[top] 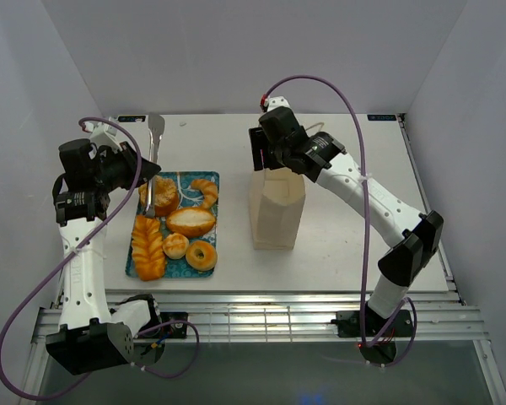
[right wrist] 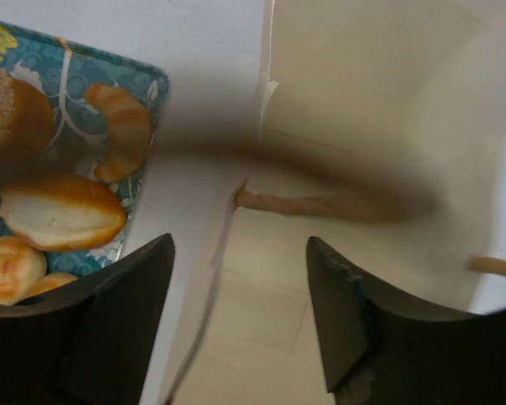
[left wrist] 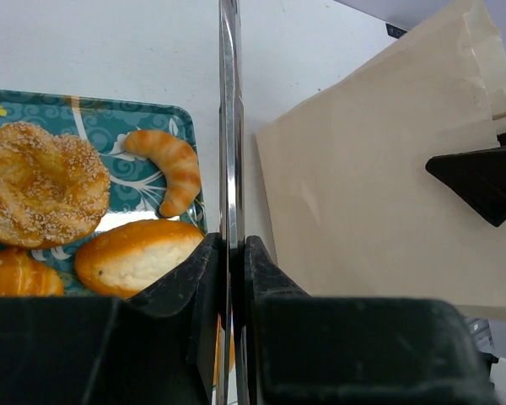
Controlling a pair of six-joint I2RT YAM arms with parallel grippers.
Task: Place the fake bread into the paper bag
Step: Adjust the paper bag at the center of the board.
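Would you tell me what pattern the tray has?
Teal tray with pale floral swirls, clearest in the left wrist view.

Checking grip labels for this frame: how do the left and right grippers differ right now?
1. The left gripper is clamped shut on the metal tongs; the right gripper has its jaws apart and holds nothing.
2. The left gripper sits by the tray; the right gripper hovers over the paper bag, at its open mouth.
Shared: both have black fingers, and neither grips the bread directly.

The paper bag [top: 277,215] looks matt, the fake bread [top: 191,221] glossy (one seeded, rough), the tongs [left wrist: 228,126] polished metal.
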